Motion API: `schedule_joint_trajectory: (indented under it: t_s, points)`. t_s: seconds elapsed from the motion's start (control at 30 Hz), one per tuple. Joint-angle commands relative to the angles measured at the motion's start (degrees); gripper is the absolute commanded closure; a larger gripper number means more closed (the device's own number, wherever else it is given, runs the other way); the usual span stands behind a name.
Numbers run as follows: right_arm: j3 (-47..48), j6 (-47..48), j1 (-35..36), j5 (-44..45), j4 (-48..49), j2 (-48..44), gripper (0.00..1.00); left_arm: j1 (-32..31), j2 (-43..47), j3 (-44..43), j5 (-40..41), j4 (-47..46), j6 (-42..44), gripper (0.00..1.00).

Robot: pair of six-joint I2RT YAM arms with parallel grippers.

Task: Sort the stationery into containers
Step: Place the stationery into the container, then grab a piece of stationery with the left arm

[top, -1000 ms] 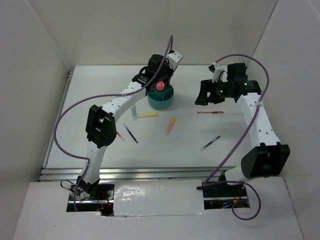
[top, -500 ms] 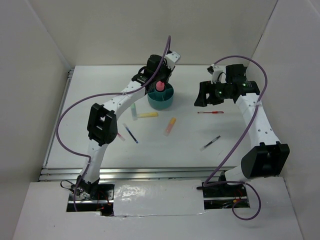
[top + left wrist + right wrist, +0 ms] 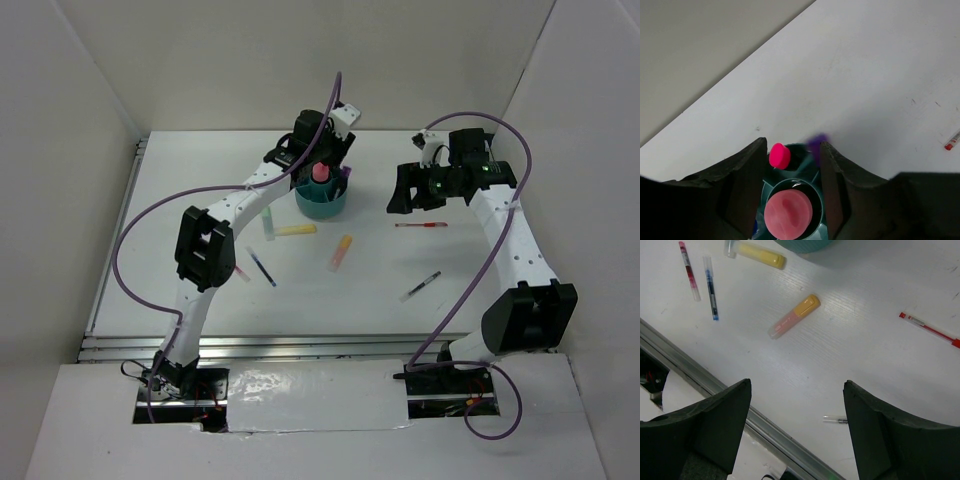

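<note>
The round teal organizer (image 3: 322, 205) stands at the back middle of the table. My left gripper (image 3: 326, 160) hovers right over it with its jaws apart. In the left wrist view the gripper (image 3: 792, 150) frames the organizer (image 3: 826, 227). A pink-capped item (image 3: 788, 214) stands in the central cup and a pink marker cap (image 3: 779, 155) in a far compartment. A blurred purple marker (image 3: 817, 145) sits by the right finger, at the organizer's right rim (image 3: 343, 173). My right gripper (image 3: 405, 192) is open and empty above the table (image 3: 796, 385).
On the table lie a green marker (image 3: 268, 222), a yellow marker (image 3: 296, 230), an orange marker (image 3: 341, 252), a red pen (image 3: 420, 225), a black pen (image 3: 420, 286), a blue pen (image 3: 262, 267) and a reddish pen (image 3: 241, 272). A metal rail (image 3: 250, 345) runs along the near edge.
A purple marker now shows at the organizer's right rim beside my left gripper, blurred as if moving; it did not show before. Both arms have barely shifted.
</note>
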State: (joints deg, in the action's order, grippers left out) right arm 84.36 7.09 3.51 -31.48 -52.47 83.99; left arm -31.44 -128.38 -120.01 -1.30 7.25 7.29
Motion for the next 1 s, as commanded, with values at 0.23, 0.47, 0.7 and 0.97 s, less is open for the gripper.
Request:
schedule_joint_trajectory:
  t_s: [0.23, 0.47, 0.7, 0.97]
  points:
    - [0.98, -0.24, 0.62, -0.51, 1.76, 0.21, 0.19, 0.59, 0.76, -1.55, 0.95, -3.64, -0.96, 0.50]
    - [0.37, -0.41, 0.71, -0.85, 2.98, 0.13, 0.21, 1.73, 6.02, 2.14, -4.57, -4.60, -2.80, 0.48]
    - [0.72, -5.77, 4.40, -1.64, 13.16, 4.86, 0.25, 4.45, 13.32, 6.97, -11.25, -5.92, -13.87, 0.24]
    - [15.29, -5.24, 6.60, -7.19, 11.95, 21.91, 0.28, 11.92, 28.06, 18.21, -20.67, -5.22, -20.12, 0.19]
